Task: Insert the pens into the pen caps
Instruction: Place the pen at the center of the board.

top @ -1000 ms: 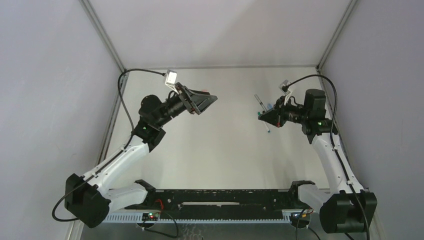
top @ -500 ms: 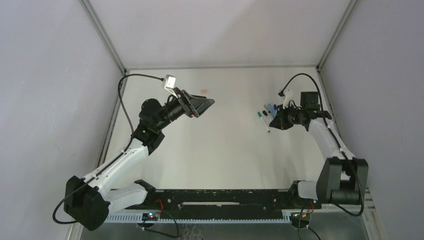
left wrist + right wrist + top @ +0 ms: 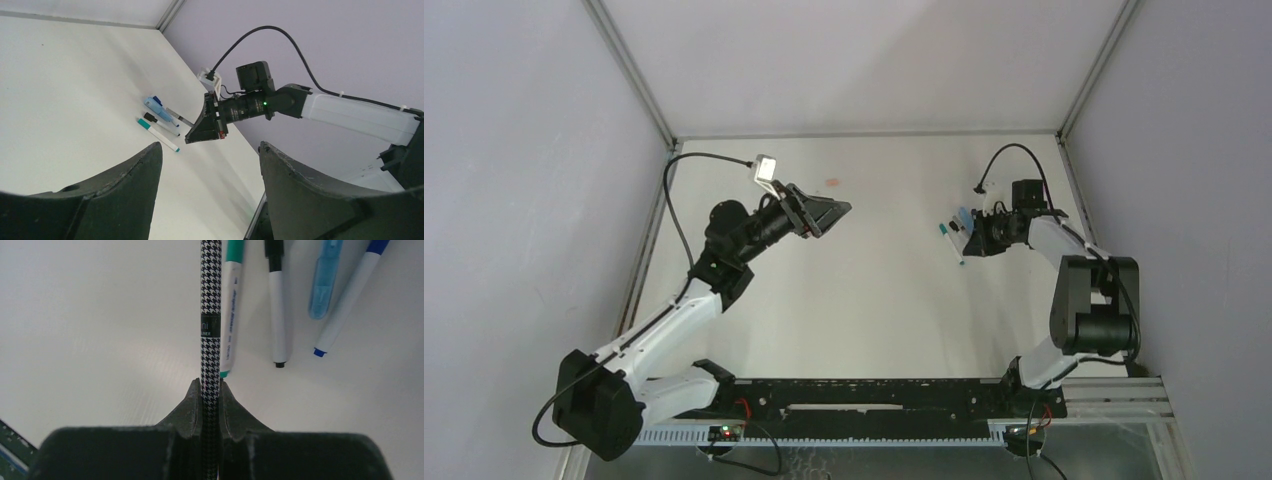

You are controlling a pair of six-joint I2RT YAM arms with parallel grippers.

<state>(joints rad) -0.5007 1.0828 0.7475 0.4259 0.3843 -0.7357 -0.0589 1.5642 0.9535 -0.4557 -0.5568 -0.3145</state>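
Just beside the teal-capped marker (image 3: 229, 320) and parallel to it, the houndstooth pen (image 3: 210, 315) runs straight out from the right jaws, which pinch it; the left jaws, spread wide, hang well apart.

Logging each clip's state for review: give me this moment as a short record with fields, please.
right fingers: shut on checked pen
left fingers: open, empty
loose pens: teal-tipped pen, black-tipped pen, blue-tipped pen, light-blue pen, lying beside the checked pen on the table
pink mark: alone, toward the far edge
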